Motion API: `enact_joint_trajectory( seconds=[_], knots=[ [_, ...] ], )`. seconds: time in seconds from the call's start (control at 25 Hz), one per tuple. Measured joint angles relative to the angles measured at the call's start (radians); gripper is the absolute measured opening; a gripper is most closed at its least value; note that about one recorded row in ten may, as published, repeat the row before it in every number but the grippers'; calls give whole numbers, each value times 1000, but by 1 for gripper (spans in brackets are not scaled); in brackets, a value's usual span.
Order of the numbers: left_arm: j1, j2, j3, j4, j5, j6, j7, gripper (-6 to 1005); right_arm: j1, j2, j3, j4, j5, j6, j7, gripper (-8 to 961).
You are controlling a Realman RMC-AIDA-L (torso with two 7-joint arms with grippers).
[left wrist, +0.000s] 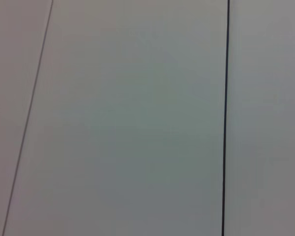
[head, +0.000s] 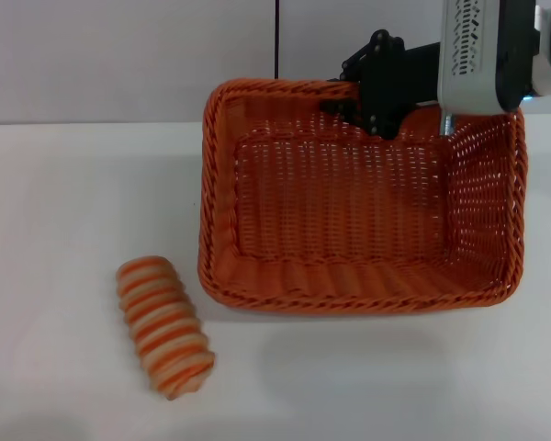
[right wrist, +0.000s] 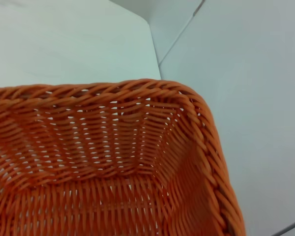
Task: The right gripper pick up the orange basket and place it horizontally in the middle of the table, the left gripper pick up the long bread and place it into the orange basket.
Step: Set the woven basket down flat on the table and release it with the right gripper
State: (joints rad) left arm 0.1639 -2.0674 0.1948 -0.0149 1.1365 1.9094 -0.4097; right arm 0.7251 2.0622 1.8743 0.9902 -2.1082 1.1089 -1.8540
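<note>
The orange basket (head: 358, 211) shows right of centre over the white table (head: 73, 202), and a faint shadow lies on the table in front of it. My right gripper (head: 363, 110) reaches down from the top right and is shut on the basket's far rim. The right wrist view looks into one corner of the orange basket (right wrist: 137, 147) from close up. The long bread (head: 163, 326), striped orange-brown and cream, lies on the table in front of the basket's left corner, apart from it. The left gripper is out of view.
A pale wall with a dark vertical seam (head: 277, 37) stands behind the table. The left wrist view shows only pale wall panels with a dark seam (left wrist: 225, 123). Bare tabletop stretches left of the basket and around the bread.
</note>
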Motion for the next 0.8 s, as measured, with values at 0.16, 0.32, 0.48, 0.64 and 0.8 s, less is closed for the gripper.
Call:
enact_joint_trajectory(
  seconds=[0.16,0.32,0.48,0.64,0.8],
  knots=[
    [6,0,0,-1,0,0,-1,799,6,0,-3,-33,20,-12,-16,145],
    [4,0,0,-8,0,-5,0,798,9,6,-20,-97,78,-22,-60,145],
    [0,1,0,-13,0,-6,3,797,-2,12,-69,-125,105,-61,-82,150],
    [2,1,1,-13,1,-7,2,796,-23,14,-84,-125,132,-109,-90,154],
    [8,1,3,-13,2,-7,2,795,-49,15,-83,-113,157,-159,-99,159]
  ],
)
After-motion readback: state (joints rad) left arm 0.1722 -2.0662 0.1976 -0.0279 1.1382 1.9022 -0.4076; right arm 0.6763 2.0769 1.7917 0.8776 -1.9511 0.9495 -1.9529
